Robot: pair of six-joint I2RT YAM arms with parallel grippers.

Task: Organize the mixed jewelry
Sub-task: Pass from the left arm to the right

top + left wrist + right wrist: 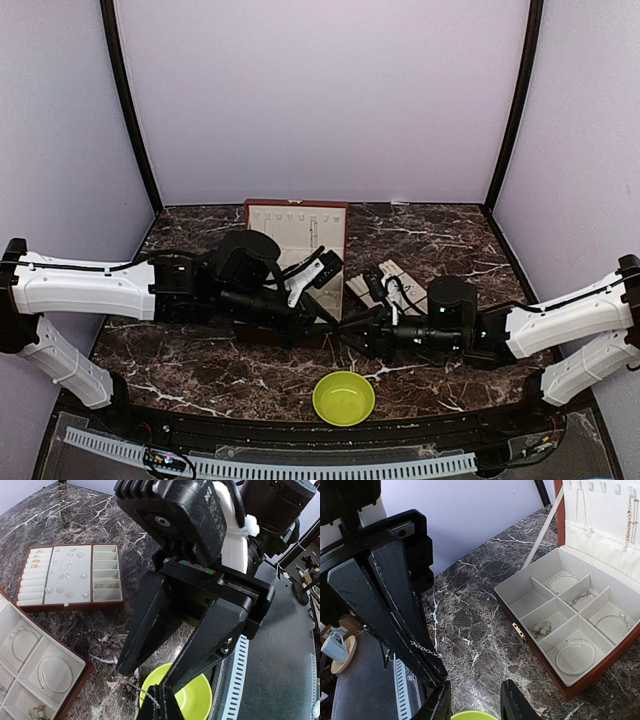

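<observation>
One open box (600,674), one tray (75,604) and one green bowl (343,410) stand on the marble table (200,370). In the right wrist view the box, at right of frame, shows six compartments: three each hold one thin silvery hoop (575,655), one holds a short loose chain, one a tangle of small pieces (540,628), and one is bare. The tray's middle panel carries many tiny pale studs, too small to count. From above, both arms cross over the centre of the frame and hide most of the box's inside and part of the tray. The left gripper (437,672) is pinched tight on a fine chain (425,649) that hangs from its tip above the bowl. The right gripper (150,675) stands partway open, its fingers (140,630) spread just beside that chain, holding nothing; whether they touch it cannot be told.
</observation>
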